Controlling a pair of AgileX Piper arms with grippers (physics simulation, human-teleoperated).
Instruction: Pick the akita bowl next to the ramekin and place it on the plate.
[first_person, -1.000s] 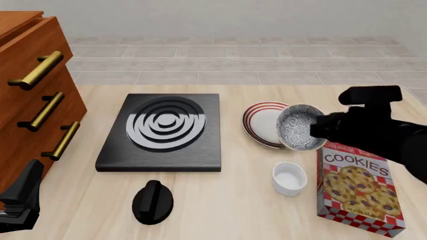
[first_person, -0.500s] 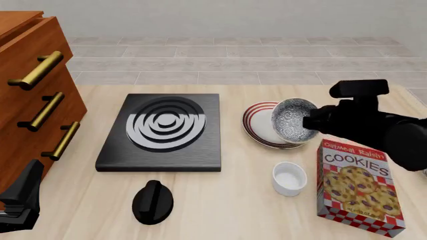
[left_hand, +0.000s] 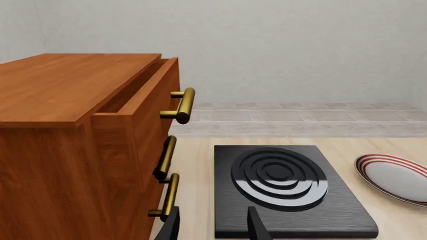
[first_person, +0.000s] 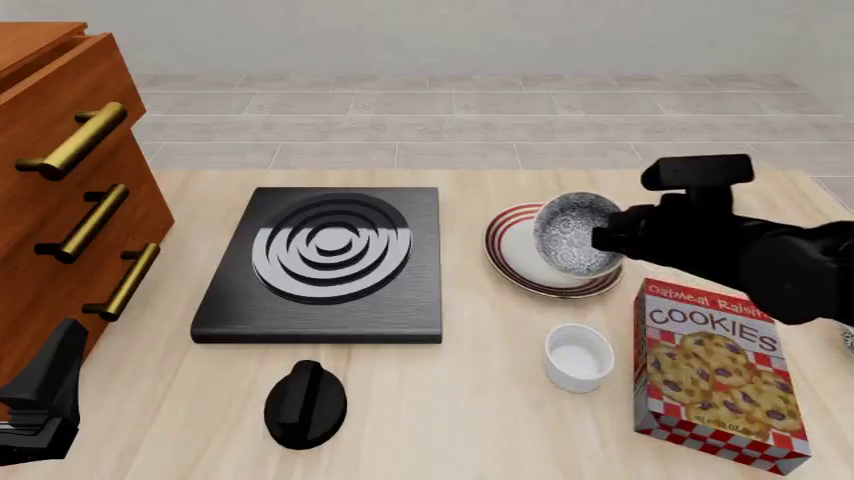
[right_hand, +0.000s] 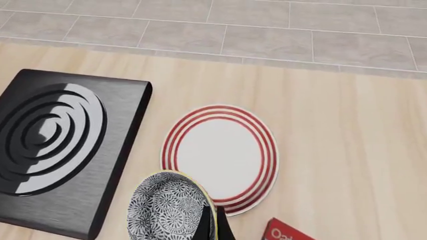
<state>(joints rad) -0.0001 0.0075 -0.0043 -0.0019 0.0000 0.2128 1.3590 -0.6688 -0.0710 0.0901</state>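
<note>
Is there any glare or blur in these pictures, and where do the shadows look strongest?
Front view: sharp, no blur; bright sheen across the white rings of the black square stove. Left wrist view: the same rings look dark with a soft highlight. Right wrist view: crisp; the speckled black-and-white bowl is cut off by the frame edge; shadows faint.

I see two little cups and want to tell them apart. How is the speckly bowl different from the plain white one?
The akita bowl is covered in black-and-white speckles; the ramekin is plain white. The akita bowl is tipped on its side, held up over the plate by the right gripper; the ramekin stands upright on the table beside the cookie box. The akita bowl looks a bit wider. Both are small and round.
</note>
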